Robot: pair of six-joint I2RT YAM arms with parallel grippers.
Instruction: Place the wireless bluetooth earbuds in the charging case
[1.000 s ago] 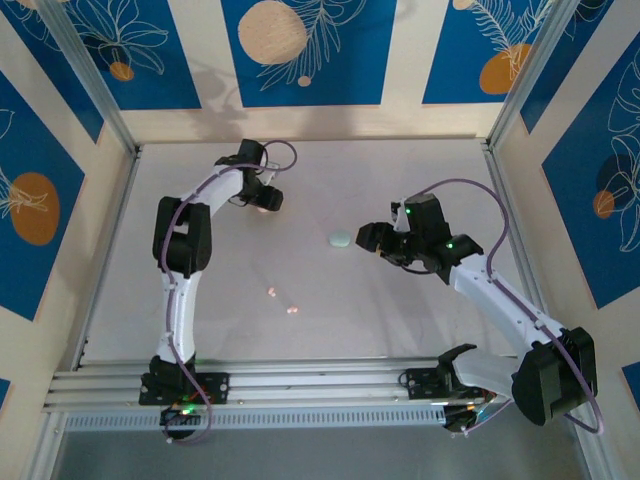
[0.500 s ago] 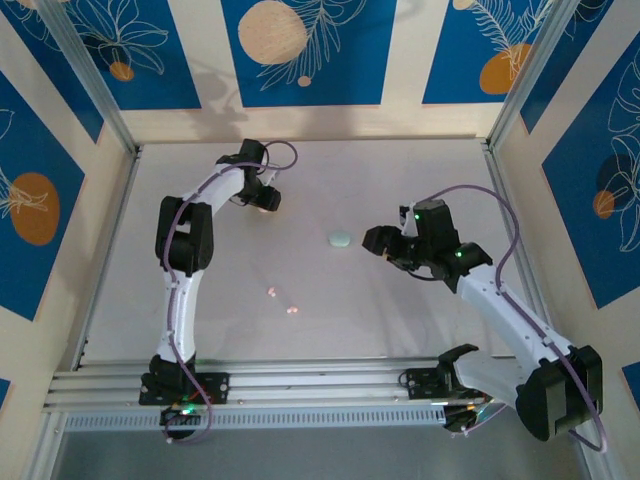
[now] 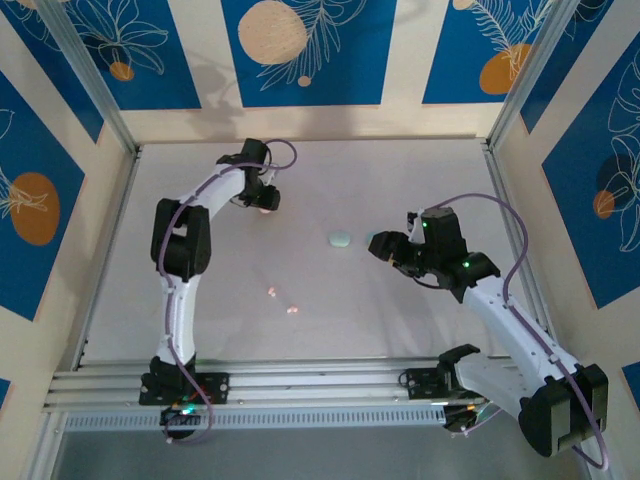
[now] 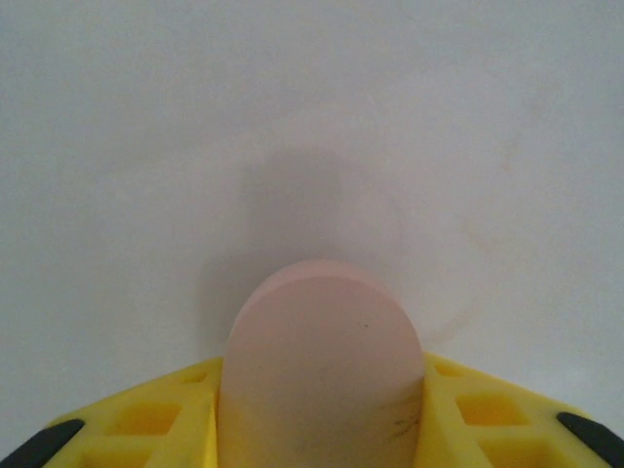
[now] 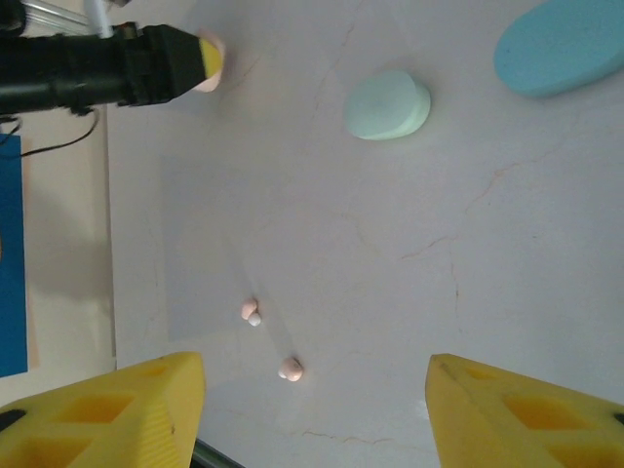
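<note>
Two tiny pink earbuds lie loose on the white table, left of centre; in the right wrist view one earbud lies a little farther from the fingers than the other earbud. A rounded pink charging case sits between the yellow fingers of my left gripper, which touch both its sides. That gripper is left of centre, toward the back of the table. My right gripper hangs open above the table with nothing between its fingers.
A pale mint case rests mid-table, just left of the right gripper; it is also in the right wrist view. A darker teal oval piece lies beside it. Frame walls surround the table, and a rail runs along the near edge.
The left fingers have closed in on the pink case. The right arm has swung right and toward the near edge, away from the mint case.
</note>
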